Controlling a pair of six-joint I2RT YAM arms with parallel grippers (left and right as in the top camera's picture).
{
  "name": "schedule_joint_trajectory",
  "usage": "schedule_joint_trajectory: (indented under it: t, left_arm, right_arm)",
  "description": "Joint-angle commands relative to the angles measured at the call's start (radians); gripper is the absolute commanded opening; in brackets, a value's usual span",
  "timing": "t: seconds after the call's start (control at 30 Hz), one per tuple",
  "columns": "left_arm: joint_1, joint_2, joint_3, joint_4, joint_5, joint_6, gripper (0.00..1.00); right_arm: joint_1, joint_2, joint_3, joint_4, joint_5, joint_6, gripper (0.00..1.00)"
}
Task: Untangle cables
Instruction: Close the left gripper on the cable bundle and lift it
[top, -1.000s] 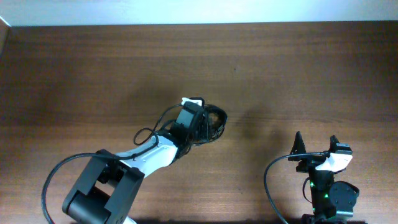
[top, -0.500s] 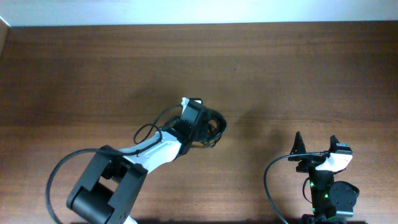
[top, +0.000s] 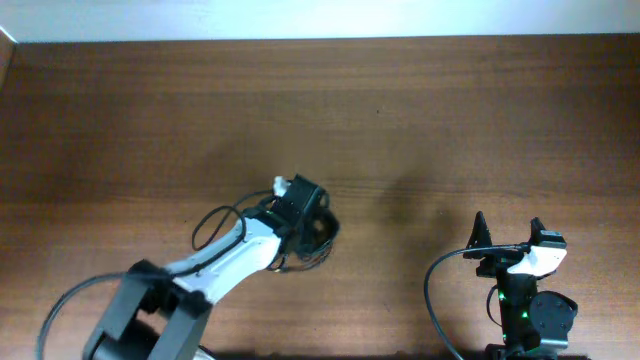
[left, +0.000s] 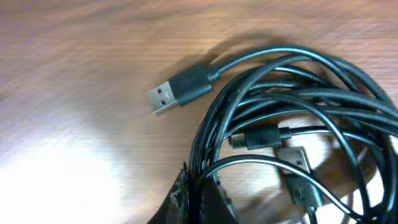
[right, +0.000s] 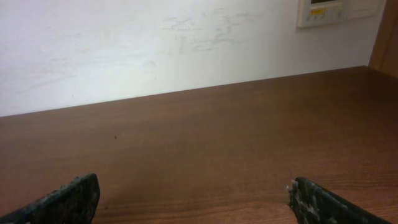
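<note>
The cables (left: 292, 106) are thin black cords bunched in one tangled clump, with a USB plug (left: 180, 90) sticking out toward the left and smaller plugs (left: 258, 138) inside the loops. My left gripper (left: 198, 190) is shut on a few strands at the clump's edge. Overhead, the clump (top: 322, 245) hangs around the left gripper (top: 316, 226) near the table's middle. My right gripper (top: 507, 232) stands open at the front right, far from the cables; its fingers (right: 71, 198) frame bare wood and nothing lies between them.
The brown wooden table (top: 420, 110) runs back to a white wall (right: 186, 43). The left arm's own thicker black cable (top: 215, 222) loops beside its white link. The right arm's base (top: 530, 315) sits at the front edge.
The left gripper has closed on the cable clump and drawn it left and toward the front edge. The right arm has not moved.
</note>
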Motion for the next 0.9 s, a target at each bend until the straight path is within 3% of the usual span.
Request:
schedule_joint_trajectory:
  t: [0.0,0.17,0.23,0.27,0.3,0.43,0.47,0.57,0.6,0.73,0.87]
  left_arm:
    - [0.060,-0.216,-0.031,-0.037,-0.072,-0.039,0.00]
    - [0.065,-0.465,-0.031,-0.037,-0.072,-0.038,0.00]
    - [0.065,-0.468,-0.031,-0.034,-0.072,-0.038,0.00]
    - [0.065,-0.467,-0.031,-0.034,-0.072,-0.038,0.08]
    - [0.065,-0.467,-0.031,-0.031,-0.072,-0.038,0.00]
    - [0.065,-0.461,-0.031,0.010,-0.072,-0.039,0.00]
    - [0.065,-0.446,-0.032,0.015,-0.072,-0.074,0.00]
    - [0.065,-0.303,-0.033,-0.024,-0.064,-0.407,0.00]
    - [0.065,-0.271,-0.033,-0.038,-0.040,-0.467,0.00]
    - [0.064,-0.172,-0.033,-0.042,0.087,-0.507,0.00]
    - [0.029,-0.167,-0.033,-0.042,0.086,-0.537,0.00]
  right_arm:
    - [0.005,-0.006,-0.007,-0.001,0.002,0.001,0.98]
    - [0.005,-0.006,-0.007,-0.001,0.002,0.001,0.98]
    - [0.005,-0.006,-0.007,-0.001,0.002,0.001,0.98]
    - [0.005,-0.006,-0.007,-0.001,0.002,0.001,0.98]
    - [0.005,-0.006,-0.007,-0.001,0.002,0.000,0.98]
    - [0.005,-0.006,-0.007,-0.001,0.002,0.001,0.98]
    - [0.005,-0.006,-0.007,-0.001,0.002,0.001,0.98]
    - [0.005,-0.006,-0.007,-0.001,0.002,0.001,0.98]
    - [0.005,-0.006,-0.007,-0.001,0.002,0.001,0.98]
    - [0.005,-0.006,-0.007,-0.001,0.002,0.001,0.98]
    - [0.005,-0.006,-0.007,-0.001,0.001,0.001,0.98]
